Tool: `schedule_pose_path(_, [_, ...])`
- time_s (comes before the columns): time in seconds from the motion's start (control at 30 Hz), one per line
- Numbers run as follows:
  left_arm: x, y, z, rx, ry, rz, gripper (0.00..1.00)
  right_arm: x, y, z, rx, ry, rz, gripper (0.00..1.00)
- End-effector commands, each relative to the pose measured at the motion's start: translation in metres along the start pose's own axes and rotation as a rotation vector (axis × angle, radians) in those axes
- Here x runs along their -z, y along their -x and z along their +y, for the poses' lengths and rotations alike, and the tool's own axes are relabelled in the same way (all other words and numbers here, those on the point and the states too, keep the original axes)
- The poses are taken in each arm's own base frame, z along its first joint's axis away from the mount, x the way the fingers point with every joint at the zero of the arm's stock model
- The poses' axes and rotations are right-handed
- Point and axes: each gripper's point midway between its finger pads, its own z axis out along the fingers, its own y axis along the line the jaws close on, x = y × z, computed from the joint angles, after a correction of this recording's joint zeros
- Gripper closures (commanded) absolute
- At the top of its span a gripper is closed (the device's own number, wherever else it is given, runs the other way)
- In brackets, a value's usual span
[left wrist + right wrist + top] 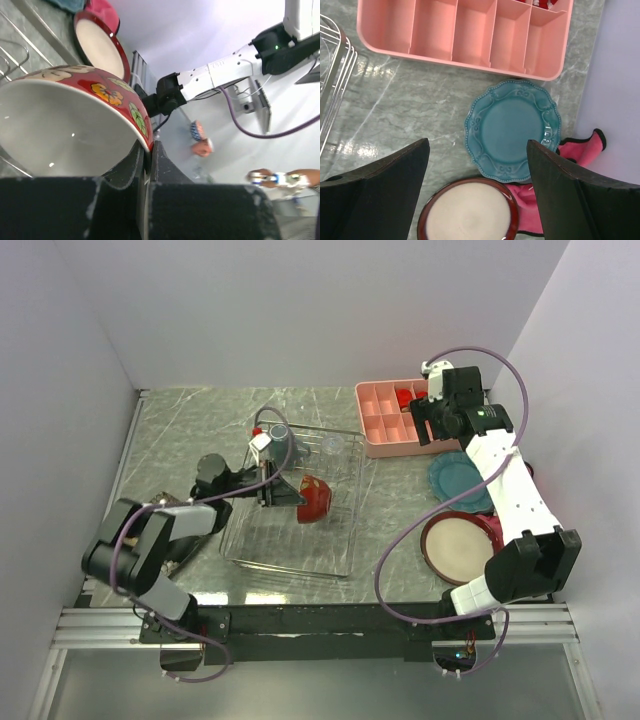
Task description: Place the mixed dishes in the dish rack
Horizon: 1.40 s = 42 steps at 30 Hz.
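My left gripper [283, 491] is shut on the rim of the red bowl [314, 498], holding it tipped on its side over the dish rack [290, 566]. In the left wrist view one finger sits inside the bowl [65, 125] and one outside, with the left gripper [147, 150] pinching the wall. A grey-blue mug [279, 432] and a clear glass [331, 445] stand at the rack's far end. My right gripper [428, 425] hangs open and empty above the teal scalloped plate [512, 131] and the red-rimmed cream plate [469, 212].
A pink compartment tray [385, 420] sits at the back right, with small red pieces in two sections. A pink-red cloth [580, 150] lies under the two plates by the right wall. The rack's wire edge [335, 60] shows at the left of the right wrist view.
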Motion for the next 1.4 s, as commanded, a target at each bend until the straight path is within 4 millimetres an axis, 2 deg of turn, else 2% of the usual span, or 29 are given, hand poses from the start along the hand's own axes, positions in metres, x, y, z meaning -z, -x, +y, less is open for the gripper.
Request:
schedule_pose_path(0.0, [-0.021,0.03,-0.03,-0.168,-0.113,-0.018,0.99,0.019,0.007,-0.007,0.026,-0.03,-0.052,0.14])
schedule_pose_path(0.03, [-0.028,0.023,-0.021,-0.087,-0.087,0.021,0.99,0.018,0.006,-0.006,0.025,-0.022,-0.047,0.14])
schedule_pose_path(0.1, [-0.036,0.026,-0.014,-0.094,-0.069,0.04,0.99,0.017,0.006,-0.003,0.026,-0.014,-0.047,0.14])
schedule_pose_path(0.13, [-0.037,0.02,-0.001,0.01,-0.015,0.072,0.99,0.016,0.007,-0.002,0.025,-0.013,-0.047,0.14])
schedule_pose_path(0.17, [-0.042,0.027,-0.001,-0.002,-0.011,0.089,0.99,0.017,0.008,-0.002,0.024,-0.013,-0.054,0.14])
schedule_pose_path(0.2, [-0.044,0.028,0.003,-0.027,-0.002,0.104,0.99,0.016,0.008,0.0,0.028,-0.008,-0.054,0.14])
schedule_pose_path(0.27, [-0.047,0.025,0.01,0.039,0.027,0.142,0.99,0.016,0.006,0.002,0.028,-0.004,-0.052,0.14])
schedule_pose_path(0.37, [-0.045,0.019,0.011,0.058,0.041,0.158,0.99,0.017,0.002,0.005,0.028,0.009,-0.046,0.14])
schedule_pose_path(0.4, [-0.043,0.012,0.017,0.086,0.07,0.174,0.99,0.017,0.001,0.005,0.026,0.012,-0.043,0.14])
schedule_pose_path(0.6, [-0.035,-0.002,0.015,0.122,0.099,0.165,0.99,0.014,-0.001,0.011,0.015,0.035,-0.035,0.14])
schedule_pose_path(0.87, [-0.046,-0.017,0.012,0.15,0.083,0.197,0.99,0.011,0.004,0.014,0.011,0.057,-0.028,0.14])
schedule_pose_path(1.1, [-0.05,-0.03,0.02,0.192,0.072,0.208,0.99,0.008,-0.003,0.021,0.024,0.07,-0.009,0.14])
schedule_pose_path(1.37, [-0.043,-0.037,0.044,0.305,0.119,0.197,0.99,0.004,-0.006,0.028,0.027,0.082,-0.003,0.14])
